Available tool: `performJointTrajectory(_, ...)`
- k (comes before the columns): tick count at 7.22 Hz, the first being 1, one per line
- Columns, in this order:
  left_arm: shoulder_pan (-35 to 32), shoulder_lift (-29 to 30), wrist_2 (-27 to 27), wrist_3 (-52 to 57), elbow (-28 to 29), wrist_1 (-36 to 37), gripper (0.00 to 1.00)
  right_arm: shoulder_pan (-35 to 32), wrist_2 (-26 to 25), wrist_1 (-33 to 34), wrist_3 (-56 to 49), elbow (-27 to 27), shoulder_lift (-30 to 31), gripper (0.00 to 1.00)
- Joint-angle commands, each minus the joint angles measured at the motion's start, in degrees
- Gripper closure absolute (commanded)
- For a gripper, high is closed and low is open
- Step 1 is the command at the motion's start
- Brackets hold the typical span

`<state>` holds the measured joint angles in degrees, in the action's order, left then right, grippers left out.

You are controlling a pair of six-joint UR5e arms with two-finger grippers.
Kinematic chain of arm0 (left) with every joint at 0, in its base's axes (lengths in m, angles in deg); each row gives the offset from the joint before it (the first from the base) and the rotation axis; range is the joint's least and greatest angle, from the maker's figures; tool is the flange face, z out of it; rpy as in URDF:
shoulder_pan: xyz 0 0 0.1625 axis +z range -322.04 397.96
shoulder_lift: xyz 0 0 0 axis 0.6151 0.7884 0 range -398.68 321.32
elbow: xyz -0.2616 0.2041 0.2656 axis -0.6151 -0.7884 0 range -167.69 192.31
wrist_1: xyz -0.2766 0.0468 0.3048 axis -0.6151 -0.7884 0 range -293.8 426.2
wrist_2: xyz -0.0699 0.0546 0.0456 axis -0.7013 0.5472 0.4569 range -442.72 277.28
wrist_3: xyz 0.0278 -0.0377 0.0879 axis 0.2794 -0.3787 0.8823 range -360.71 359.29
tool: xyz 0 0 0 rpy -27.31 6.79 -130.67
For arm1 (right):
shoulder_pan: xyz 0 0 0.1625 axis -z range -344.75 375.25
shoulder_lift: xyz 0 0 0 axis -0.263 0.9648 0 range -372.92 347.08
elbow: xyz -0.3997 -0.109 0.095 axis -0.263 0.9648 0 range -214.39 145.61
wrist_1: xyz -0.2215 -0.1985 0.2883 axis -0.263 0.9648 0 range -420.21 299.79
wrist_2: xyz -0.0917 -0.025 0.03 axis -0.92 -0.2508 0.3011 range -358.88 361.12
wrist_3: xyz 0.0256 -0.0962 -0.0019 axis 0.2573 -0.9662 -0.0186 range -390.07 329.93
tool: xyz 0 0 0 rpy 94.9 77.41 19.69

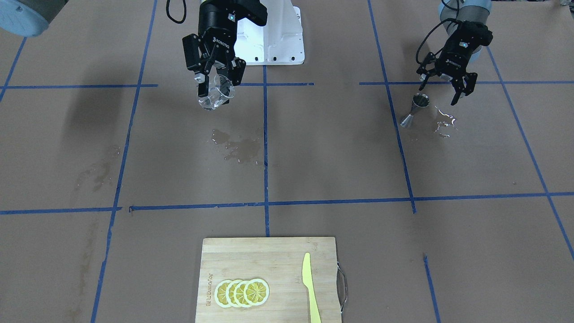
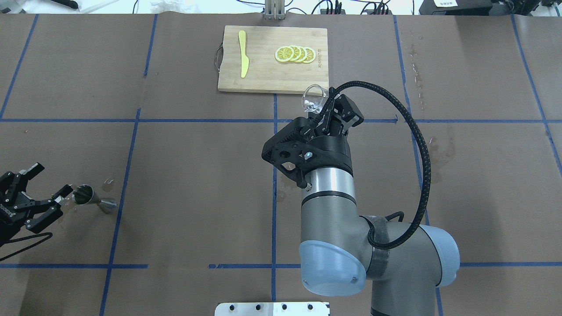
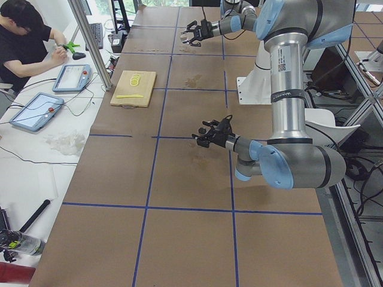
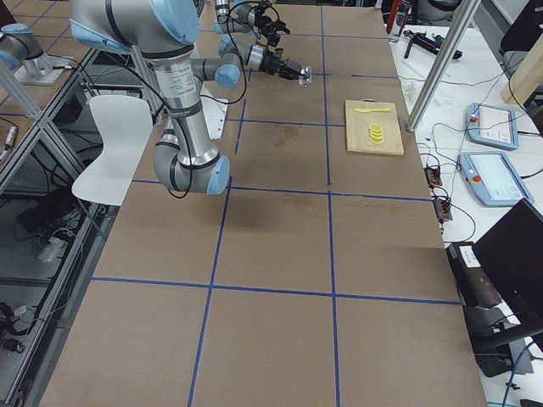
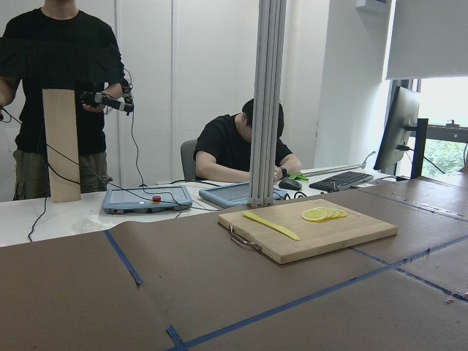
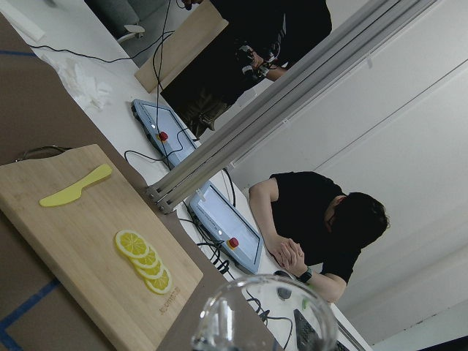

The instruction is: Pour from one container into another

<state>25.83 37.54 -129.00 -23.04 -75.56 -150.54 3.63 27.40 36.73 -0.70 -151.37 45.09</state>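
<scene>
My right gripper point(image 1: 215, 80) is shut on a clear glass point(image 1: 216, 95) and holds it tilted in the air above the table. The overhead view shows the glass point(image 2: 313, 97) just short of the cutting board, and its rim point(image 6: 256, 318) fills the bottom of the right wrist view. A small steel jigger point(image 1: 415, 110) stands upright on the brown table far over on my left side. My left gripper point(image 2: 48, 191) is open, with nothing between its fingers. The jigger point(image 2: 88, 196) stands just past one fingertip. Neither shows in the left wrist view.
A wooden cutting board point(image 1: 269, 251) with lemon slices point(image 1: 242, 292) and a yellow knife point(image 1: 309, 287) lies at the table's far edge. Wet patches mark the paper beside the jigger point(image 1: 444, 121) and near the middle point(image 1: 237, 146). People and tablets are beyond the board.
</scene>
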Motion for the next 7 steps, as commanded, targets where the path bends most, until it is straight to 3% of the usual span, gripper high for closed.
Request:
performJointTrajectory(1, -12.59, -0.46, -16.91, 3.68, -0.02, 4.19, 0.01, 0.01, 0.00, 0.00, 0.07, 0.00, 0.00, 1.00)
performJointTrajectory(4, -36.49, 1.73, -44.17, 10.20, -0.11, 20.41, 0.01, -0.07, 0.00, 0.00, 0.07, 0.00, 0.09, 1.00)
performJointTrajectory(7, -48.74, 4.46, -58.00, 12.12, -0.02, 40.18, 0.01, 0.01, 0.00, 0.00, 0.07, 0.00, 0.17, 1.00)
